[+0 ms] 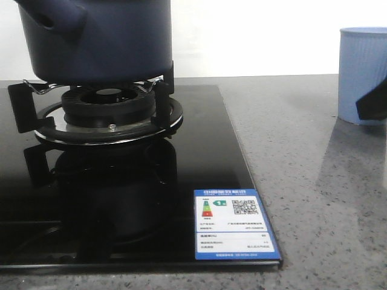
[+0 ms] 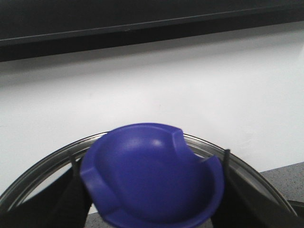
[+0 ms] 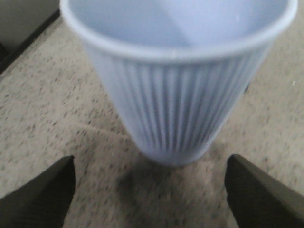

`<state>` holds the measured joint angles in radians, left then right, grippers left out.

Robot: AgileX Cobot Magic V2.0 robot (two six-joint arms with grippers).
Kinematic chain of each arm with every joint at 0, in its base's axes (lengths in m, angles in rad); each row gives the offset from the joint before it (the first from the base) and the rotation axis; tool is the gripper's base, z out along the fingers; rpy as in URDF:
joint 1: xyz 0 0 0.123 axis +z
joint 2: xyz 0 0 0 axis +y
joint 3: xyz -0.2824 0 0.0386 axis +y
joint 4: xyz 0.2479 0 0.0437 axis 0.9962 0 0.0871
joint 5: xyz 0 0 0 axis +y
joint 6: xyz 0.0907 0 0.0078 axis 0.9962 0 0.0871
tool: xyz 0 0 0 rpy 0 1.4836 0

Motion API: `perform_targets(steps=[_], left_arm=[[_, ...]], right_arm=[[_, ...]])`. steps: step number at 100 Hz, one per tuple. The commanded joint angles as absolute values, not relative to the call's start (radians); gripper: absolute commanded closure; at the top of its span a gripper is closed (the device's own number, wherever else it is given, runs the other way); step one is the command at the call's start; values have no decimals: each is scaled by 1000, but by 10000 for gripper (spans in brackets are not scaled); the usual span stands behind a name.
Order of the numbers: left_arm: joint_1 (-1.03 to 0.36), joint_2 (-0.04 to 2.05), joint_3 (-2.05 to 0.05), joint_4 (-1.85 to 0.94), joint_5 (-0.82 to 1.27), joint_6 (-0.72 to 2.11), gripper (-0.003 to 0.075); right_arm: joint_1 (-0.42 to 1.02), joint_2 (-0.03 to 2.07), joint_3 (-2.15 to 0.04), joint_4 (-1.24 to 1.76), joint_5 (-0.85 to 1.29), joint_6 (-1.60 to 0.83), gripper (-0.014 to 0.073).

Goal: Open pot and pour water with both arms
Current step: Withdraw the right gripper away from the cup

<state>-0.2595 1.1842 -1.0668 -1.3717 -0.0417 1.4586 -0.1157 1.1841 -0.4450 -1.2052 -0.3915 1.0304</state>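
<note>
While I go view by view: front first. Pot (image 1: 97, 39) sits on the burner (image 1: 109, 112) of the black glass stove (image 1: 121, 211), at 11 o'clock of the frame, top cut off so I can't see its mouth here. Stubby tube handle (image 1: 51, 21) sticks out toward 10 o'clock. Ribbed cup (image 1: 361, 75) stands on the grey counter (image 1: 314, 181) at 3 o'clock, well apart from the pot. A dark bit of my right gripper (image 1: 373, 104) overlaps the cup's lower edge. Energy label (image 1: 234, 222) lies near the stove's 5 o'clock corner.

Left wrist: my left gripper (image 2: 152, 209) is clamped on a blue knob (image 2: 152, 175); a dark finger (image 2: 73, 199) is pressed to each side. A glass lid (image 2: 237, 164) with a metal rim rings the knob, white wall behind, so I judge the lid is off the pot and up in the air.

Right wrist: right fingers (image 3: 38, 194) spread wide, cup at 12 o'clock, between them but not touched.

Handling, my guess: pot looks heavy and rigid, more so with water; matte sides too wide for me. Take the tube handle, squeeze firmly, expect it to tip mouth-down. Lid is glass: fragile, don't knock it.
</note>
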Motion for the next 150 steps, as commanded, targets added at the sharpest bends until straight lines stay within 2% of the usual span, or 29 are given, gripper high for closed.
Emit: perform_targets(steps=[1,23,57,86,150], left_arm=[[-261,1153,-1099,-1373,-65,1449,372],[-263,1153,-1099,-1377,25,1449,372],[-263,1170,-1099,-1474,234,1449,372],[-263,1221,-1099,-1564,398,1449,372],[-263,1322,-1099,-1662,490,1559,372]], right_arm=[[-120,1122,-426,-1203,-436,1049,15],[-120,959,-347,-1205,-429,1121,15],[-120,746,-338,-1337,-424,1265,15],[-120,721,-338,-1360,-424,1282,15],[-120,721,-338,-1382,-450,1282,15]])
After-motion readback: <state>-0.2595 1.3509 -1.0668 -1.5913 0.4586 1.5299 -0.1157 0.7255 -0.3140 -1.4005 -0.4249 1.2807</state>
